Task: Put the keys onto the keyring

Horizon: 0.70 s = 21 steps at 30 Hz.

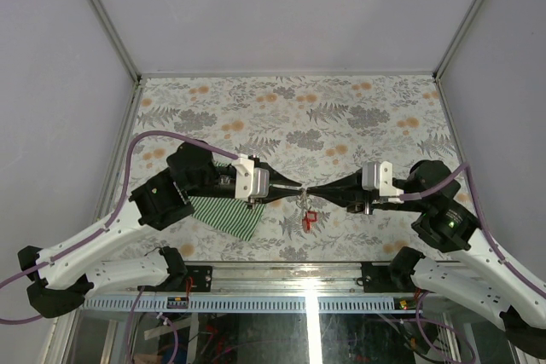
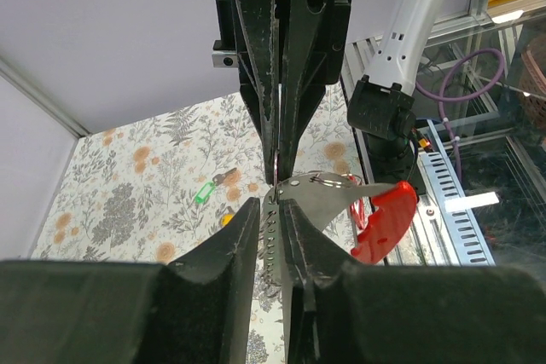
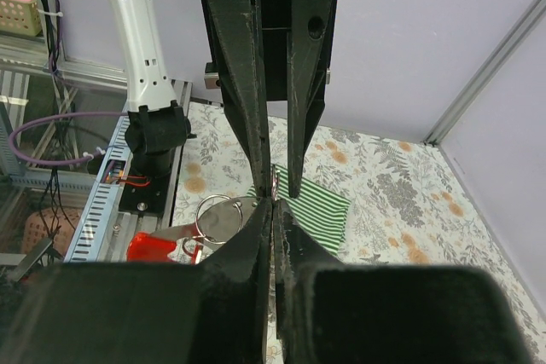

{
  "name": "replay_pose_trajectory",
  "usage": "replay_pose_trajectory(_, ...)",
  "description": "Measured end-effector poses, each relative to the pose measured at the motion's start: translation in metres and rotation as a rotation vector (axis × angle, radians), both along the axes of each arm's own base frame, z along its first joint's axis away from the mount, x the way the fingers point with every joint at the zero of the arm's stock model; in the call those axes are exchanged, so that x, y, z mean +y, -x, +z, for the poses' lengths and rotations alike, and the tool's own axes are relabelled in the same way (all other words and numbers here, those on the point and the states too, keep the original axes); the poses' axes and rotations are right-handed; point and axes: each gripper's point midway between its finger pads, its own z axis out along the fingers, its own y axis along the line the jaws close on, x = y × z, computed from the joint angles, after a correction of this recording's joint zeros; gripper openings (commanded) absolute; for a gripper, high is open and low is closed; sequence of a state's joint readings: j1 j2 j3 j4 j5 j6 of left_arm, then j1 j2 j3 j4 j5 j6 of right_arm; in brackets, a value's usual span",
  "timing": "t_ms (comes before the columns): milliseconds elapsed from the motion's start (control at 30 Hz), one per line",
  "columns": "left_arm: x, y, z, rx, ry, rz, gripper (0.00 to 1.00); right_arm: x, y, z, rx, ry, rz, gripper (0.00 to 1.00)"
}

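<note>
**Left gripper (image 2: 273,206) and right gripper (image 3: 273,204) nip the keyring (image 2: 320,187) in mid-air**

The keyring hangs above the table (image 1: 341,125), held up where the two sets of fingertips meet nose to nose. Its grey loop juts out sideways from that point, and its red tag (image 2: 384,223) dangles just below. The left jaws stand narrow, with thin metal caught between them. The right jaws are pressed nearly together against the same metal. Both look clamped on the keyring, though I cannot tell which one grips the coil and which only its edge. I also cannot tell whether any key is already threaded on.

The other keys (image 2: 205,192) lie loose on the table, below the keyring and well apart from it. A green head and a yellow one show there. A striped cloth (image 3: 320,210) lies flat on the table, on the left arm's side.

The step in hand seems to be steadying or prising the keyring, with a red-headed key already up at it. Next, one gripper likely has to let go and pick another key by its head. The other should keep the keyring firm, with the split of the coil turned towards the incoming key.
</note>
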<state>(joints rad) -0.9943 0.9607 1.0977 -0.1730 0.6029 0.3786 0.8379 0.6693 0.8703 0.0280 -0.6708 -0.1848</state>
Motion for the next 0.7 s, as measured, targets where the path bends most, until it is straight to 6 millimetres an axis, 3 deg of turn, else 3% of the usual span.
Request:
replay_pose_trajectory(533,-0.0002,0.002,0.0019,0.014,0.007,-0.007,0.16,0.0034,-0.0029,-0.0044,0.012,0.013,0.001,0.0)
replay_pose_trajectory(700,-0.0002,0.002,0.0019,0.015,0.007,-0.007,0.1,0.0049,-0.0042,-0.0063,0.017,0.019,0.001,0.0)
